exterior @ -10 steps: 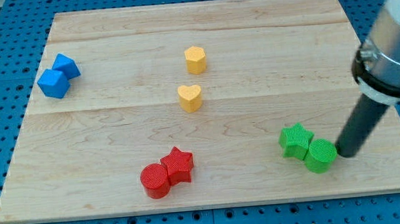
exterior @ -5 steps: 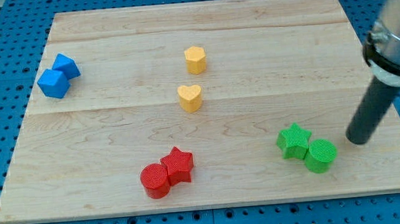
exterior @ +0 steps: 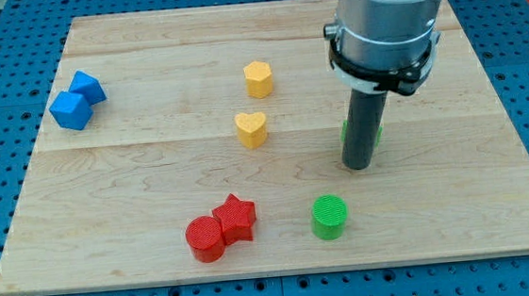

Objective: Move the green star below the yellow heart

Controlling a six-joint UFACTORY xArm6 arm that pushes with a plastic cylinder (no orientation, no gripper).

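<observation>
Rod only, no pincer to report. My tip (exterior: 359, 165) down at four o'clock from yellow heart (exterior: 252, 128); green star (exterior: 377, 132) mostly hidden behind rod, touching. Green cylinder (exterior: 329, 217) at seven o'clock from tip.

From my tip (exterior: 359, 166), the run toward nine o'clock to the spot under the yellow heart (exterior: 252, 128) is bare board, with the red star (exterior: 236, 216) and red cylinder (exterior: 204, 239) lying lower at about eight o'clock. The green cylinder (exterior: 329, 217) sits at seven o'clock from my tip, apart from it. A green block (exterior: 377, 132) (mostly hidden by the rod, shape unclear) stands against the rod at twelve o'clock
</observation>
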